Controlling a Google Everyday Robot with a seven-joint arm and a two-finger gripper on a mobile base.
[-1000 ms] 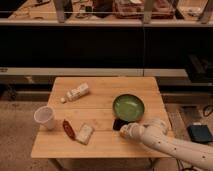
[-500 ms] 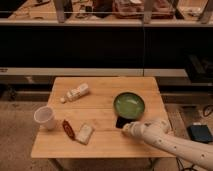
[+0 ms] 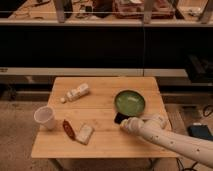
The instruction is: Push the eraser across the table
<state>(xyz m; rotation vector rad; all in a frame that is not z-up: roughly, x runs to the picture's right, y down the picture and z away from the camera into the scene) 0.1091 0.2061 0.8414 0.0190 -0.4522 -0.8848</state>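
**Gripper closes on the eraser; the push is well under way**

Over the last second the gripper has crept up from the near right of the table toward the eraser; its jaws are pressed together, holding nothing, so the tip works as a blunt pusher. The eraser lies right of centre, just below the near rim of the green bowl, and has clearly shifted back, along with the bowl; the arm hides its near edge, but the shift points to contact.

For the task this means the approach is done and the eraser has already travelled back. The bowl slides back ahead of the eraser, though the open path seems to be leftward; the whitish block sits off that line.
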